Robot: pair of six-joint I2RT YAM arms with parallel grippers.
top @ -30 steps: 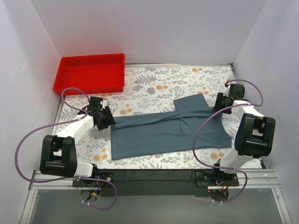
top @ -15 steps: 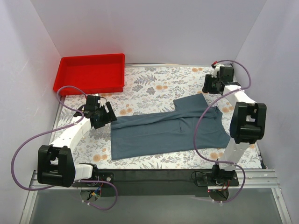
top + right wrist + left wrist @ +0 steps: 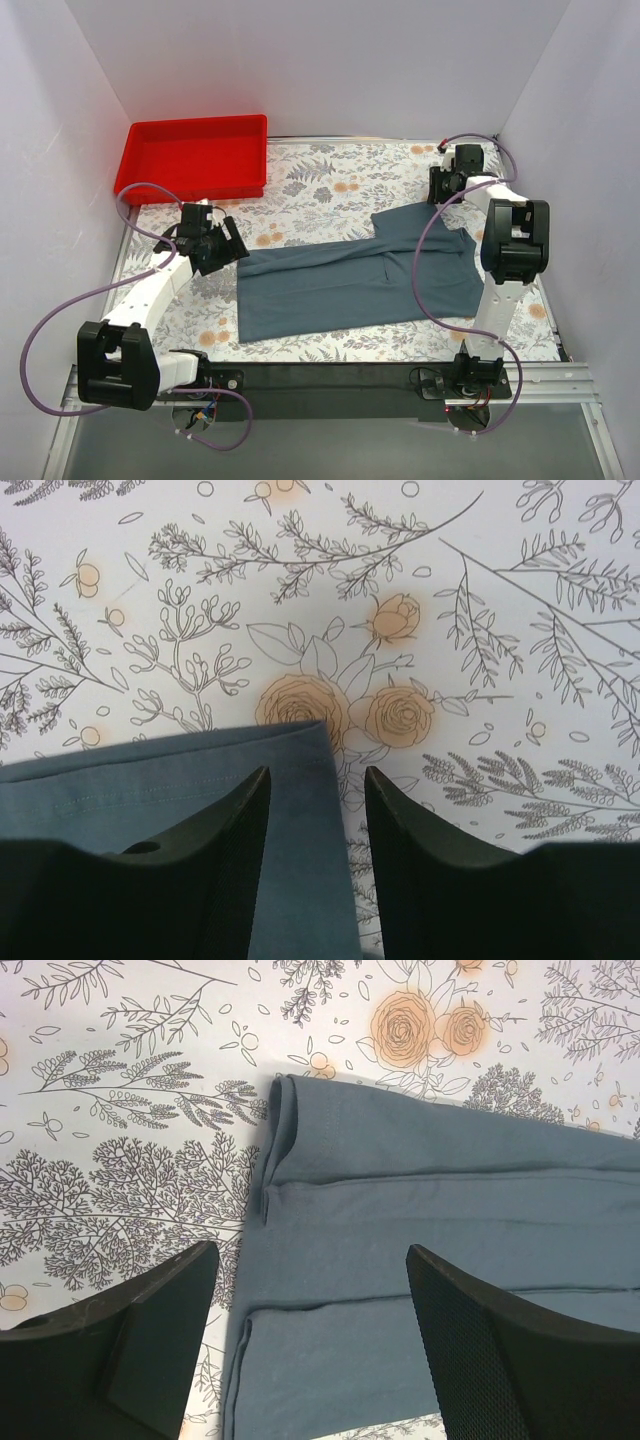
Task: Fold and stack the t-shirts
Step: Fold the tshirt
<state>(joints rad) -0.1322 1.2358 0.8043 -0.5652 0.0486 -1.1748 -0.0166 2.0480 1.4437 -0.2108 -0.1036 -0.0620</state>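
1. T-shirt position. We see one blue-grey t-shirt lying flat on the flower-patterned table, near its middle. Its long axis runs from 9 o'clock to 3 o'clock. A shorter flap juts out toward 1 o'clock. The left wrist view shows stacked layers with seams at the 9 o'clock end, and the edge there is slightly rolled.

2. Left gripper. It hangs just beside the shirt's 9 o'clock end, toward the 10 o'clock corner. Its jaws are spread wide and released, with nothing between them. In its wrist view, the shirt's end lies below the gap.

3. Right gripper. It sits at 1 o'clock from the shirt, near the far right of the table and just beyond the flap. Its jaws stand a narrow gap apart and are released, gripping nothing. In its wrist view, a corner of the shirt lies in line with the gap, and the cloth edge and the bare table show in the gap.

4. Other items. A red tray stands at the table's 10 o'clock corner, well apart from the shirt.
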